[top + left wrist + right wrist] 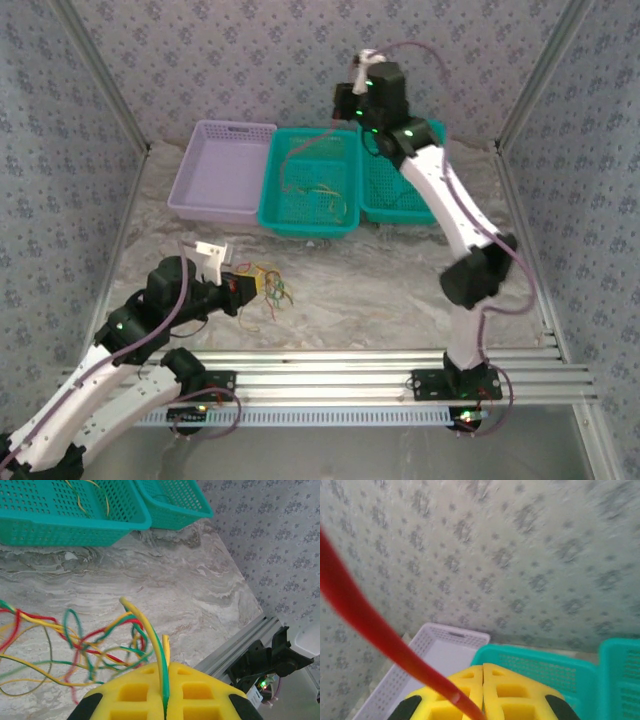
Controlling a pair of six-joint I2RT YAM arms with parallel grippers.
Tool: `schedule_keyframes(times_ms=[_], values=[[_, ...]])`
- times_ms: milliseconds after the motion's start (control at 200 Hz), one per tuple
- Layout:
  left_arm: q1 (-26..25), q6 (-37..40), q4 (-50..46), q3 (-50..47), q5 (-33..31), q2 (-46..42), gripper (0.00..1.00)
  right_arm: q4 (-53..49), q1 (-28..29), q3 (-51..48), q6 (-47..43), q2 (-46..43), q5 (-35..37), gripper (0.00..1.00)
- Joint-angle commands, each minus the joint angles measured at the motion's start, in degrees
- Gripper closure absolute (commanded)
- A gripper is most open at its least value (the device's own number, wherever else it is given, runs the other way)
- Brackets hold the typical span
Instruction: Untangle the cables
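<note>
**Sorting partly done.** Several loose cables [322, 190] lie in the middle teal basket [305, 230]. The right gripper [483, 677] hangs above it, jaws closed on 1 red cable [370, 625]. A tangle [75, 645] hangs above the table's [400, 290] near-left part, where the left gripper [166, 680] pinches 2 strands [159, 652], yellow and green, between closed jaws.
</note>
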Motion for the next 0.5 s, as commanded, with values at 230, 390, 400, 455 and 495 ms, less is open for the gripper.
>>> schedule_keyframes(times_ms=[230, 390, 400, 455, 495], values=[[-0.26, 0.56, 5.13, 0.14, 1.72, 2.16, 1.00, 3.82, 4.69, 27.97, -1.70, 25.77, -7.77, 1.00], [-0.28, 1.11, 4.71, 0.42, 1.91, 3.01, 1.00, 6.44, 8.02, 30.67, -9.20, 30.54, -5.67, 1.00], [-0.27, 1.07, 4.79, 0.41, 1.89, 3.01, 1.00, 6.33, 8.26, 30.56, -9.81, 30.73, -5.55, 1.00], [-0.41, 1.06, 4.93, 0.24, 1.73, 2.93, 1.00, 6.04, 9.28, 29.53, -12.23, 31.48, -5.40, 1.00], [-0.39, 1.06, 5.24, 0.15, 1.75, 2.79, 1.00, 5.75, 9.93, 28.91, -13.34, 32.04, -5.79, 1.00]])
